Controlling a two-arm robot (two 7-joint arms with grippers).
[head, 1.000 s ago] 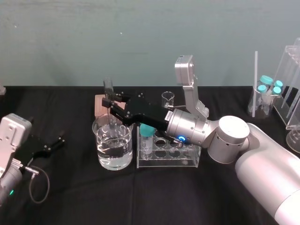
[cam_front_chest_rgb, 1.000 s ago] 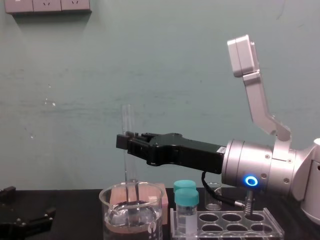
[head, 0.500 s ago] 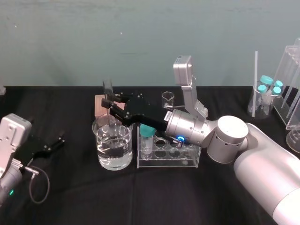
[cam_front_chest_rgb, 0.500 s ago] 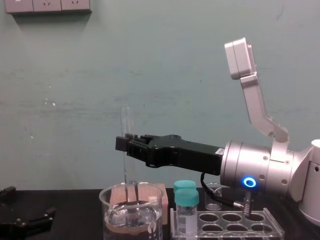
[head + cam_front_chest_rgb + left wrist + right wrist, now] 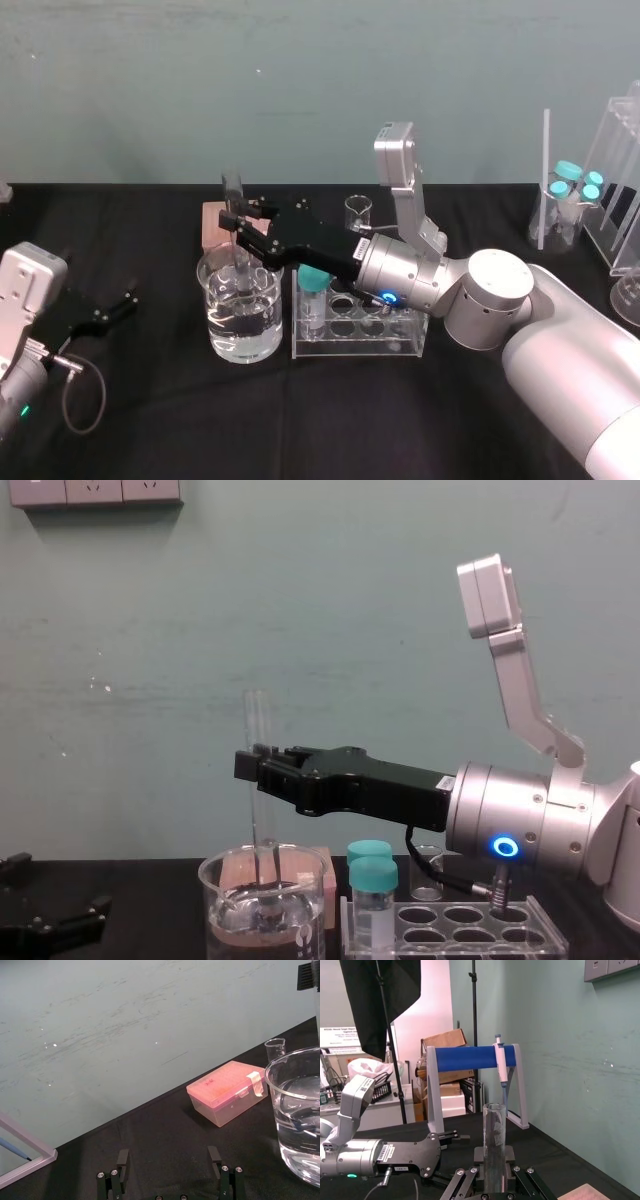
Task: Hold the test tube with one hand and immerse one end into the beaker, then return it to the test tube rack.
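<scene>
Black cloth covers the desk (image 5: pixel 160 420). Near its left edge the left gripper (image 5: pixel 122 308) rests, fingers spread with nothing between them. Further right stands the beaker (image 5: pixel 241 320) of water. The test tube (image 5: pixel 257 730) is upright, its lower end down inside the beaker. The right gripper (image 5: pixel 238 222) pinches it between its fingers above the rim. Just right of the beaker sits the rack (image 5: pixel 360 340), holding a teal-capped vial (image 5: pixel 314 290).

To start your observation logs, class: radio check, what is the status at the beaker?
Status: right gripper shut on test tube, upright. Lower end in water of beaker. Also left gripper open, parked at left. Nearby: teal-capped vial in test tube rack.
</scene>
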